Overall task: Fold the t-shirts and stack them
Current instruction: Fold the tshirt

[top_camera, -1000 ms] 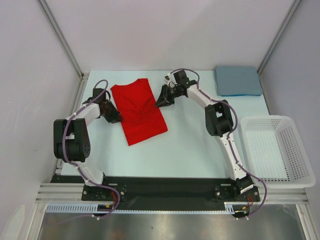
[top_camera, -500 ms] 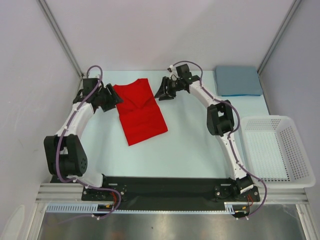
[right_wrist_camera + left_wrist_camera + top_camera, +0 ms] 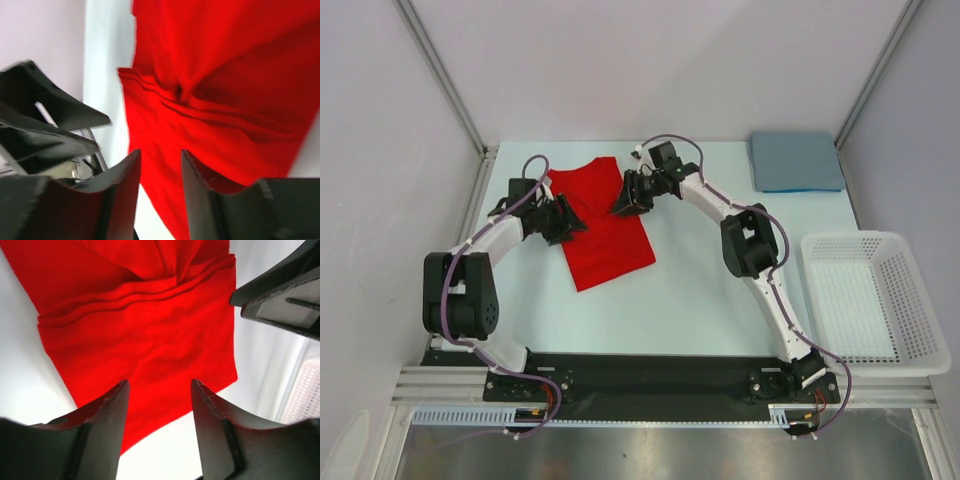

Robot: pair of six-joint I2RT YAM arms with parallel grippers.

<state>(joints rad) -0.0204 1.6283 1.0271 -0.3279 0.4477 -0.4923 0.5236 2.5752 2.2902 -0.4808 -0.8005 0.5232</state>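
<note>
The red t-shirt lies flat on the table as a long strip, with creases across its middle. Just above its left edge hovers my left gripper, open, with nothing between its fingers. Opposite it, over the shirt's upper right edge, my right gripper is also open, with a narrower gap and no cloth in it. The two grippers face each other across the shirt. At the back right lies the slate blue t-shirt, folded square.
A white mesh basket stands at the right edge of the table. Metal frame posts run up the back corners. In the left wrist view the right gripper's fingers show at upper right, with the basket behind.
Both grippers were shut at the shirt's side edges a second ago; they opened, drew back, and now sit further inward over the cloth. The red shirt has kept its shape.
</note>
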